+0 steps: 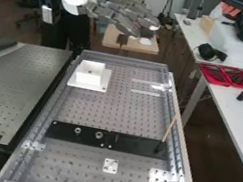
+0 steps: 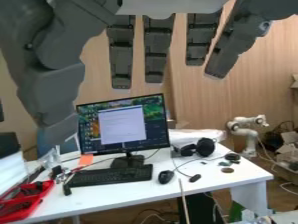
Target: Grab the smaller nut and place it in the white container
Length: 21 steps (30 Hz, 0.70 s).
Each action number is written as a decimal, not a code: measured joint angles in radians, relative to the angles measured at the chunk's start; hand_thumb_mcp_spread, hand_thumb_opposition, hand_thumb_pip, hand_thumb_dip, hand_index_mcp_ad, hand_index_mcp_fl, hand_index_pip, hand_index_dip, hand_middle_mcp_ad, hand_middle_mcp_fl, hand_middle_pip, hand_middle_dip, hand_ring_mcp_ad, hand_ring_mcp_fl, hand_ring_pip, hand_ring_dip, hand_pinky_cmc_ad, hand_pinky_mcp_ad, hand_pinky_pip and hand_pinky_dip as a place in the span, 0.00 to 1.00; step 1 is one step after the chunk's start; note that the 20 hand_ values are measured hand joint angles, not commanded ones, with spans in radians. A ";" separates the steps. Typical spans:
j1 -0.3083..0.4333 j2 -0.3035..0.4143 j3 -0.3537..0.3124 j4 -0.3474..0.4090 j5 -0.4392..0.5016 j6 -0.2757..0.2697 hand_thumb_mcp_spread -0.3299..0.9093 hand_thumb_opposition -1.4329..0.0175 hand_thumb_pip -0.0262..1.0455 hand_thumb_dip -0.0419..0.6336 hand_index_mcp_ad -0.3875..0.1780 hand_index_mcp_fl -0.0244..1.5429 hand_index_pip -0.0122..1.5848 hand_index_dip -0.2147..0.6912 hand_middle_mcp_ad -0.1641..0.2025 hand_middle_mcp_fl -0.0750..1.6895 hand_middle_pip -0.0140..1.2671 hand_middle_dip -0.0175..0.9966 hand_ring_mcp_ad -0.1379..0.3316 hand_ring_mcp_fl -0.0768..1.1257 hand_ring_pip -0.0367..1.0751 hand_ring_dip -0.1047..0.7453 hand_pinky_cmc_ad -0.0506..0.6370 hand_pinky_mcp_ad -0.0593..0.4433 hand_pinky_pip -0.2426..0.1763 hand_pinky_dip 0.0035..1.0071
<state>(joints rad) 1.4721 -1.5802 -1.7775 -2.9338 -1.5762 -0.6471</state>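
The hand [image 1: 122, 14] is at the top of the high view, far above the bench's far end, its dark grey fingers stretched out with nothing in them. In the wrist view the hand [image 2: 157, 47] shows straight, spread fingers and a thumb. The white container [image 1: 90, 75], a square box on a white plate, stands at the bench's far left, below and apart from the hand. On the black bar [image 1: 138, 145] the larger nut [image 1: 78, 130] and the smaller nut stand side by side.
A thin wooden stick [image 1: 169, 129] leans up from the bar's right end. Nearer lies a small white plate [image 1: 111, 166]. Red trays [image 1: 226, 76] are on the side table at right. A monitor [image 2: 124, 125] and keyboard [image 2: 110, 175] stand on a white desk.
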 joint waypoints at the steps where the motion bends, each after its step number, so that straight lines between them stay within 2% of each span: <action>1: -0.002 -0.005 0.007 -0.004 -0.005 0.001 0.54 0.48 0.53 0.34 0.47 0.07 0.43 0.29 0.50 0.17 0.10 0.22 0.67 0.09 0.12 0.19 0.53 0.45 0.51 0.42; 8: -0.003 -0.019 0.018 -0.013 -0.007 0.001 0.54 0.48 0.52 0.34 0.47 0.08 0.42 0.29 0.50 0.17 0.10 0.22 0.67 0.09 0.12 0.19 0.53 0.45 0.52 0.42; 21: -0.003 -0.029 0.021 -0.008 -0.017 0.010 0.54 0.48 0.52 0.34 0.48 0.11 0.22 0.29 0.51 0.18 0.10 0.22 0.67 0.09 0.12 0.19 0.53 0.45 0.51 0.42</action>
<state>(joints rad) 1.4694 -1.6094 -1.7567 -2.9413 -1.5931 -0.6368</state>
